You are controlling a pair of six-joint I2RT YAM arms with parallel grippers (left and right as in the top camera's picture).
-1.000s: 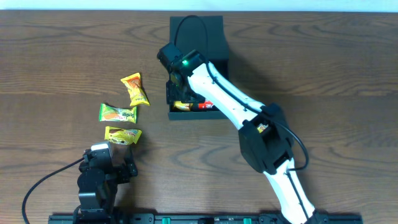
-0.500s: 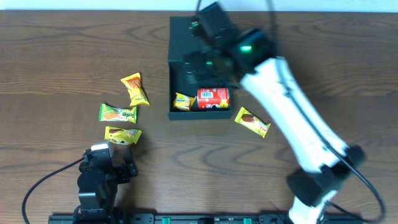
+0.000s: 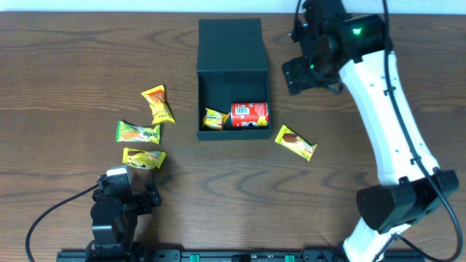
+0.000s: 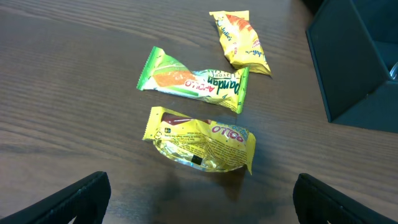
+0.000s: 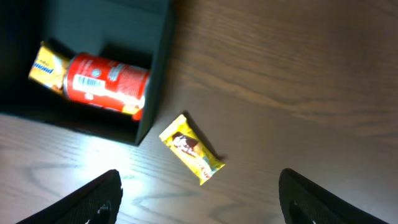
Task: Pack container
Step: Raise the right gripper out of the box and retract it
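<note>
The container is a dark teal box standing open, its flap lid laid back. Inside lie a red can and a yellow packet. Another yellow packet rests on the table just right of the box. My right gripper hovers open and empty to the right of the box; its wrist view looks down on the can and the loose packet. My left gripper stands open near the table's front left, just short of a yellow packet.
Three packets lie left of the box: a yellow one, a green one and a yellow one. The left wrist view shows the box's side wall at the right. The wooden table spreads around.
My right arm has pulled up out of the box and swung to the right, jaws wider. A yellow packet stays inside beside the can. The left arm has not moved.
</note>
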